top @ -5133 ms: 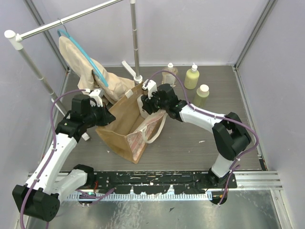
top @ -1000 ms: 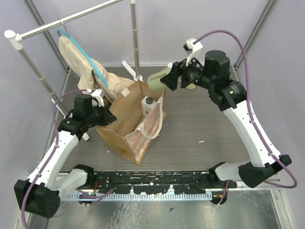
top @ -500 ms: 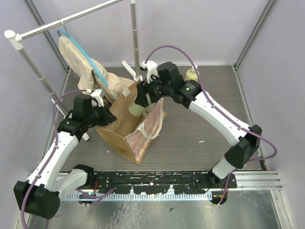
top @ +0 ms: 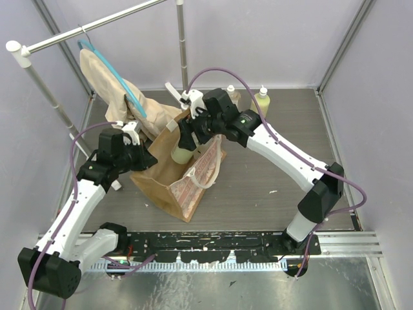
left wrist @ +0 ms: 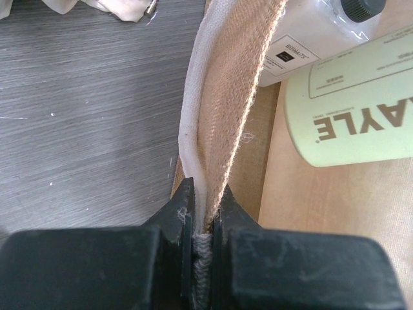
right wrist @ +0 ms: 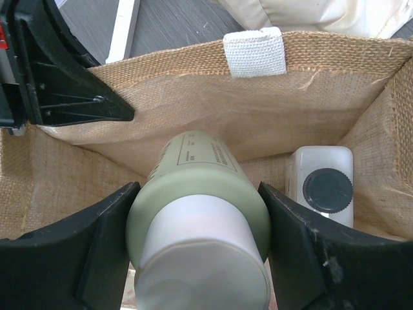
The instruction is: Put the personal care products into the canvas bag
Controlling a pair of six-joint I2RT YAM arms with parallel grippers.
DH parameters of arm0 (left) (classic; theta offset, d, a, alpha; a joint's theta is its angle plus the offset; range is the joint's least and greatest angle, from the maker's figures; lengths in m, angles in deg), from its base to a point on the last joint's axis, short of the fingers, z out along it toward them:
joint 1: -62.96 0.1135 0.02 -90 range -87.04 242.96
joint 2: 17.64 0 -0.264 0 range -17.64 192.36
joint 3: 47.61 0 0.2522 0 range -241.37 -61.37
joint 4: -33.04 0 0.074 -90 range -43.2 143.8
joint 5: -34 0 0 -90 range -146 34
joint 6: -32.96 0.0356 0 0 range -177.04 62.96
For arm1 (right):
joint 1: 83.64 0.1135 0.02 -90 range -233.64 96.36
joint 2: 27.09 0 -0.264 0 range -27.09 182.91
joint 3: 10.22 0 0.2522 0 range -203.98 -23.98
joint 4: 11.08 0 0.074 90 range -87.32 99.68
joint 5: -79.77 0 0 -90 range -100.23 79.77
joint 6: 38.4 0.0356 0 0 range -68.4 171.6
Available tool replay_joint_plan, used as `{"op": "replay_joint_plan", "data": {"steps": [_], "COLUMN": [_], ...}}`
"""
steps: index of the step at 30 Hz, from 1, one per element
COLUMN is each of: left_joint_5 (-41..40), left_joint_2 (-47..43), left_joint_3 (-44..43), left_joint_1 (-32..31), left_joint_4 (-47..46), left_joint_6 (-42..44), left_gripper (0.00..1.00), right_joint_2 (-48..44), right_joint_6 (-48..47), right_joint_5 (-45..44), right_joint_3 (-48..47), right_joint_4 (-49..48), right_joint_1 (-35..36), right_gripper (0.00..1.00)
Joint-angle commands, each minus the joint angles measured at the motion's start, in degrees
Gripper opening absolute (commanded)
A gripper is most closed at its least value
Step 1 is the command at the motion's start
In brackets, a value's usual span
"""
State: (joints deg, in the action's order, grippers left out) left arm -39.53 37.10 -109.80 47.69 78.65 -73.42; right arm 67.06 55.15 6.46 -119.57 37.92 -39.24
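The right end effector (top: 187, 137) is clamped on a green bottle (right wrist: 200, 194) just below its white cap, with the base pointing down into the mouth of the bag (top: 158, 184). The bag stands left of the worktop's middle, toward the far-left corner. The left end effector (left wrist: 200, 213) is pinched shut on the bag's rim and holds that wall up so the mouth gapes. A white bottle (right wrist: 321, 187) already stands in one inner corner of the bag. An amber bottle (top: 231, 95) and the other green bottle (top: 261, 102) wait at the far edge.

The step in hand is the drop-off. The wrist views do not show whether the green bottle's base touches the floor of the bag, so it is best lowered further before letting go. A release from height could knock the white bottle over or tip the bag.

Aim for the free floor beside the white bottle, away from the pinched wall. Spread the right fingers only enough to free the bottle, then lift straight up, clear of the rim and the cream strap (right wrist: 255, 55). The left pinch should hold until the right arm is out.
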Motion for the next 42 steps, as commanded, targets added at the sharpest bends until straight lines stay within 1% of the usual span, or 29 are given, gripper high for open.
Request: {"op": "replay_joint_plan", "data": {"steps": [1, 6, 11, 17, 27, 33, 42], "left_joint_5": [1.8, 2.2, 2.8, 2.9, 2.4, 2.3, 1.9], "left_joint_2": [0.0, 0.0, -0.4, -1.3, -1.7, -1.8, -1.6], "left_joint_3": [0.3, 0.2, 0.0, 0.0, -0.7, -1.3, -1.5], "left_joint_1": [-0.2, -0.1, -0.2, -0.1, -0.2, -0.1, -0.1], "left_joint_4": [2.1, 2.0, 2.0, 2.5, 3.6, 3.9, 3.8], "left_joint_6": [0.7, 0.7, 0.7, 0.9, 1.2, 1.1, 1.3], "left_gripper": [0.0, 0.0, 0.0, 0.0, 0.0, 0.0, 0.0], "right_joint_2": [-0.2, 2.6, 5.4, 11.4, 14.4, 16.5, 17.4], "right_joint_6": [-0.9, -1.5, -2.4, -3.9, -5.6, -6.0, -5.8], "right_joint_5": [1.5, -0.2, -4.7, -10.0, -15.3, -16.4, -16.6], "right_joint_3": [-4.2, -5.7, -6.0, -10.2, -7.1, -6.1, -4.4], "right_joint_4": [-5.3, -3.5, -3.5, 1.4, 0.3, -0.2, -1.9], "right_joint_1": [0.2, 0.6, 0.9, 0.9, 0.9, 0.9, 0.9], "right_gripper": [0.01, 0.01, 0.01, 0.01, 0.0, 0.01, 0.01]}}
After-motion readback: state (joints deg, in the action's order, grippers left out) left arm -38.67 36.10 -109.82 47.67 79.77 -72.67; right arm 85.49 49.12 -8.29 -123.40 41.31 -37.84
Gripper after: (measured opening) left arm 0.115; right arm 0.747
